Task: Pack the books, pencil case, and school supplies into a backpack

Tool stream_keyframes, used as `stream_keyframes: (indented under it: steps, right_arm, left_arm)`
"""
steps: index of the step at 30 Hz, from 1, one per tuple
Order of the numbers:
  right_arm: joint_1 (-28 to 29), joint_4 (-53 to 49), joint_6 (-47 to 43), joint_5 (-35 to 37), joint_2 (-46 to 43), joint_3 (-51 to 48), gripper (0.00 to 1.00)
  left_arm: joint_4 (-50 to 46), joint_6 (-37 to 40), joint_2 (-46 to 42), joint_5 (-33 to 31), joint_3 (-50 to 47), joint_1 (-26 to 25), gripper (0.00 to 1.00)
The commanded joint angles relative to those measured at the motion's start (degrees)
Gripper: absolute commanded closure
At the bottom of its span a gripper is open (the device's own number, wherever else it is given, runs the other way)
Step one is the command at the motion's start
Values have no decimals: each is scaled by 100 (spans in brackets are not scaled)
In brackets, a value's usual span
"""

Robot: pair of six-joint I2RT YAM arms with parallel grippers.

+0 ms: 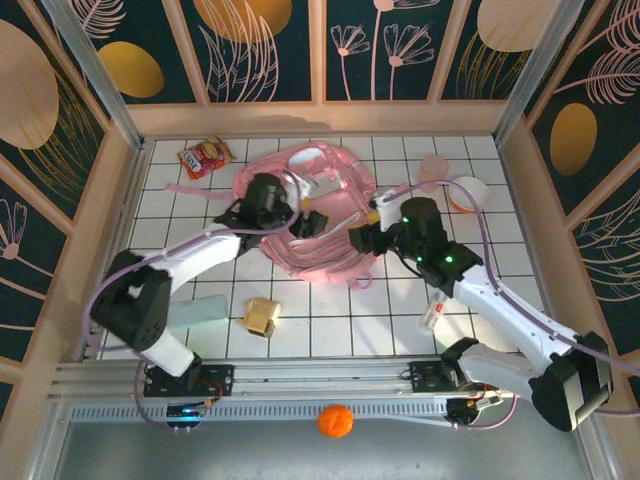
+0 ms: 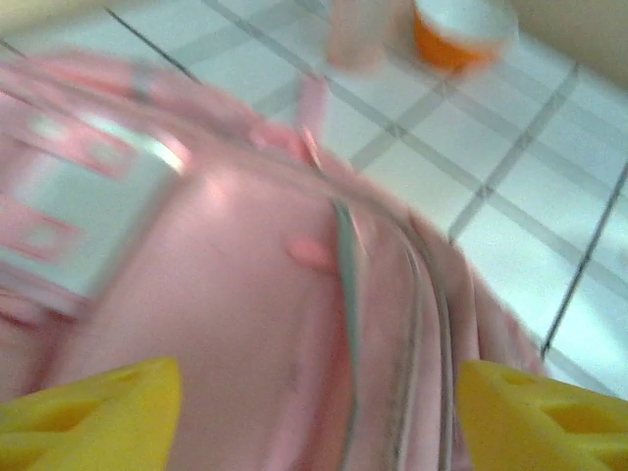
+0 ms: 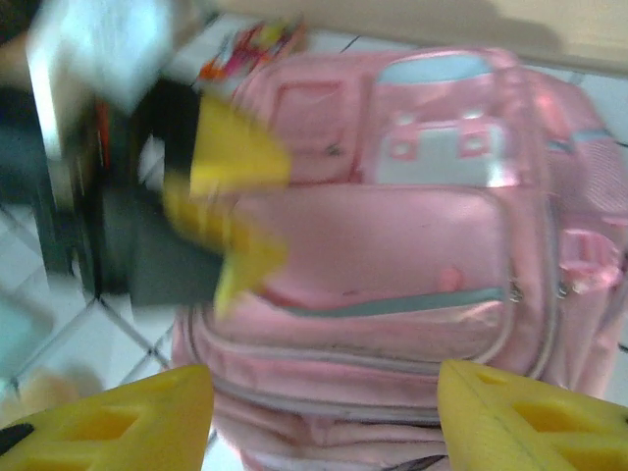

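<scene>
White tiles cover the table [image 1: 330,320], which is walled in pale wood with dark floral panels behind.

Over the middle of it, the left gripper [image 2: 314,417] hangs above the backpack [image 1: 340,165]. Its yellow fingers are spread wide at the bottom corners of the blurred left wrist view, with nothing between them but glossy pink fabric below. The right gripper [image 3: 319,422] faces the bag from its right side, jaws less wide and empty.

The backpack lies flat at the centre of the overhead view, front side up. In the right wrist view the zip lines on its front pockets look closed, and its inside is hidden.

The remaining things lie loose on the tiles, apart from the bag:
- The pencil case [image 1: 200,308] is at lower left, beside the left arm.
- The tan-yellow box [image 1: 262,316] is just to the right of the pencil case.
- The white oblong item [image 1: 432,318] is at lower right, under the right arm.
- A snack bag [image 1: 203,157] lies at upper left.
- A pink cup [image 1: 435,168] and an orange-sided bowl [image 1: 468,192] stand at upper right. The bowl's white inside shows no clear contents.
- An orange ball [image 1: 336,421] rests below the front rail.
</scene>
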Motion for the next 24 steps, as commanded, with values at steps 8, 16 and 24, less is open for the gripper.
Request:
stream_keyframes:
  steps: [8, 16, 24]
  right_arm:
    - [1134, -1157, -3686, 163, 1586, 519, 36]
    - [1299, -280, -3782, 1032, 2859, 886, 21]
    - [1326, 244, -4222, 1656, 3446, 569, 26]
  left_arm:
    - [599, -2093, -1338, -9, -1602, 1316, 19]
    - [1294, -3019, -1939, -616, -2710, 1550, 19]
    - [1434, -3670, -1987, -832, -3008, 1554, 20]
